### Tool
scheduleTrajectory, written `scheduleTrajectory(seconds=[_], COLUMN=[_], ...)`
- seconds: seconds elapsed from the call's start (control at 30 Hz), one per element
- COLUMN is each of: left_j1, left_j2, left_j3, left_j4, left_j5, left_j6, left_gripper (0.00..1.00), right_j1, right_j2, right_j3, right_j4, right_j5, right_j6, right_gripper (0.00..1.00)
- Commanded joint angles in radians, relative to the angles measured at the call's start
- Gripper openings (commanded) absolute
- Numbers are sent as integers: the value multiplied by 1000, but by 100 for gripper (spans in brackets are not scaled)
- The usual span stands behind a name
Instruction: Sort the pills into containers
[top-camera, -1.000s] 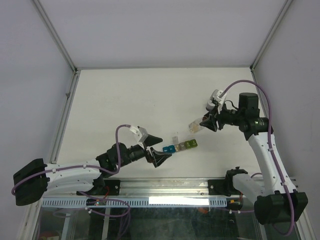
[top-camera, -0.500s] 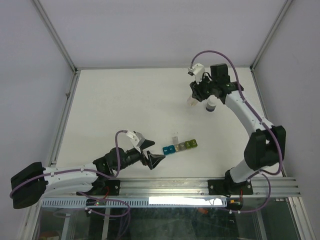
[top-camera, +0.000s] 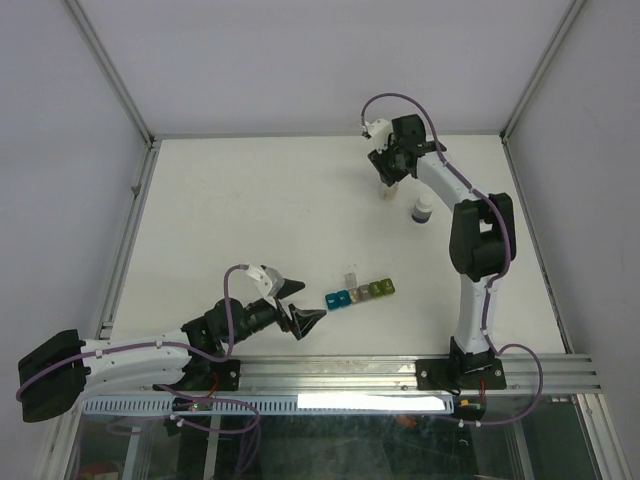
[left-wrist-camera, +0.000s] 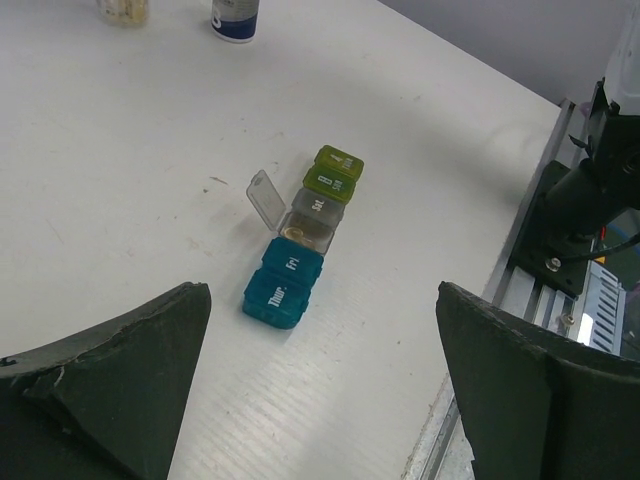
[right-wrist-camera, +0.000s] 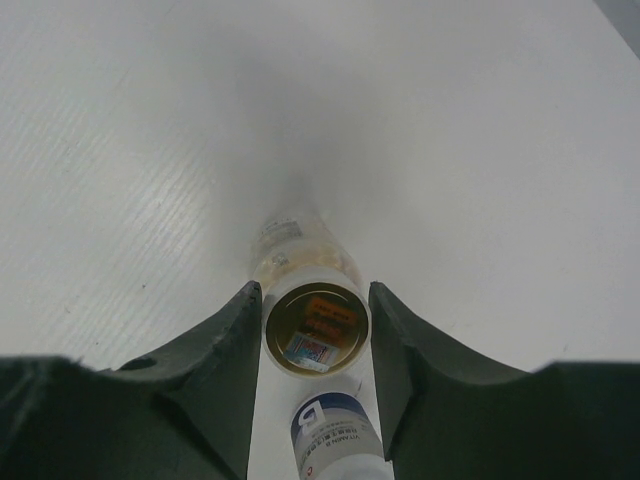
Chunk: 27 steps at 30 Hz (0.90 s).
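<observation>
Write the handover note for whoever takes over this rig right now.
Left gripper: open, empty, near the strip of joined translucent coloured pill compartments.
Right gripper: shut on the small clear bottle of pale pills, at the table's far side beside the white blue-labelled bottle.
Strip: one middle lid is flipped open, with something pale inside; the other lids are shut.
Done: at most that one compartment.
Left: probably set the pill bottle down and let go of it, fill the rest, close the lid.
</observation>
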<state>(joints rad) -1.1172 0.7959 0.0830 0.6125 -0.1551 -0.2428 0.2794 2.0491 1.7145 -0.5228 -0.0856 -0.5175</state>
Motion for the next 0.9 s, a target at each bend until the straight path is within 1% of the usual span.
scheduleTrajectory(seconds=[0.0,0.07,0.13,0.2,0.27,0.37,0.43,0.47,0.5,0.57,0.67,0.73,0.8,0.87], left_j1=[7,7,7,7,7,7,5,6,4,1,-4,-5,-5,-5], left_j2=[-2,2,3,2,2,11,23,31,40,53,48,36,25,20], left_j3=[-4,4,14,25,32,36,42,45,47,52,65,69,75,82], left_j4=[43,35,23,10,6,14,16,18,18,18,-1,-12,-22,-26], left_j5=[2,16,36,63,98,163,195,208,217,237,245,241,233,222], left_j6=[39,41,41,41,44,58,80,98,119,169,223,251,263,259], left_gripper=[98,97,97,96,96,93,91,90,89,88,89,89,90,91], right_j1=[4,4,5,2,-1,-3,-3,-3,-2,-2,4,9,10,9], right_j2=[16,33,31,-1,-61,-194,-310,-366,-428,-538,-680,-753,-819,-880], right_j3=[91,113,116,104,70,-11,-97,-145,-200,-329,-499,-594,-681,-744], right_j4=[11,-16,-32,-41,-31,-13,-1,3,9,19,47,68,107,136], right_j5=[12,-7,-21,-44,-74,-156,-270,-375,-434,-651,-883,-1003,-1077,-1092], right_j6=[37,46,51,60,71,76,69,63,59,49,57,53,44,19], right_gripper=[27,50,67,79,85,87,87,87,87,87,86,86,85,86])
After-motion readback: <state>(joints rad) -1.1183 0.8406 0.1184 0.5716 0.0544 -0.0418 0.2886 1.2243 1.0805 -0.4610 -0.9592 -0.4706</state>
